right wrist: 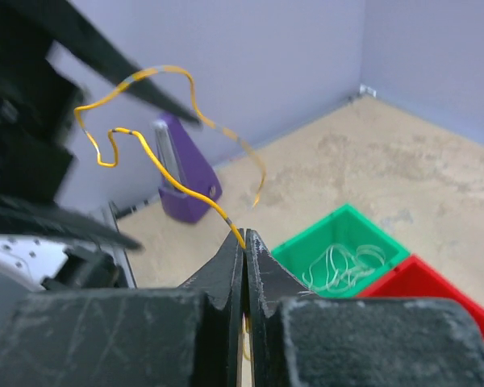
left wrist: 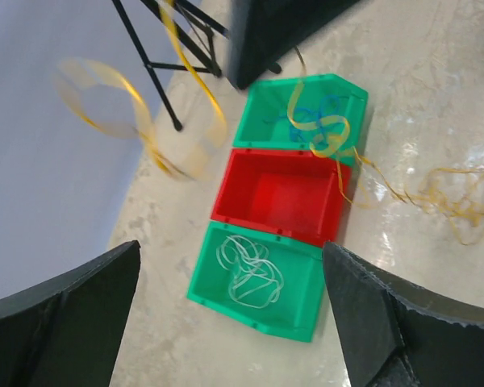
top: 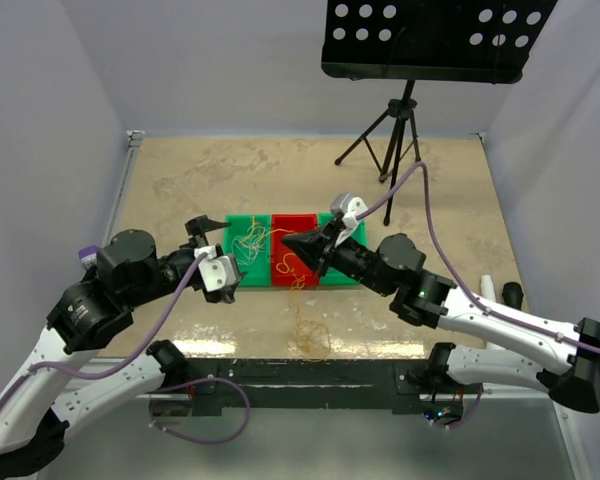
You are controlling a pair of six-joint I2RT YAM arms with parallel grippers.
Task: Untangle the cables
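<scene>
Closest to the lens, the right gripper (right wrist: 246,242) has its two black fingers pressed together on an orange-yellow cable (right wrist: 177,189). This cable goes in between the tips and rises from them in open loops through the air. Seen from above, this gripper hangs over the red bin (top: 292,245), with its fingertips over the bin's left part.

The left gripper (left wrist: 232,258) stands to the left of the red bin with its fingers spread wide and nothing between them. A blurred yellow loop (left wrist: 145,121) floats in front of its camera, touching neither finger.

Three bins stand in one row, touching each other, with the red bin in the middle. The green bin (left wrist: 306,310) on the left of it holds a whitish cable (left wrist: 250,274), coiled flat. The green bin (left wrist: 262,121) on the right of it holds a blue cable (left wrist: 315,109). A loose orange-yellow tangle (top: 310,335) lies on the table (top: 180,180) on the near side of the red bin, and one strand runs from it up to the bin's near wall.

Room and edges — a broad stretch of beige table lies between the red bin and the far wall. A black tripod (top: 385,135) stands beyond the red bin to the far right, under a perforated black plate (top: 425,35). Grey walls close the table on the left, far and right sides. The near strip, between the red bin and the arm bases, is narrow.
</scene>
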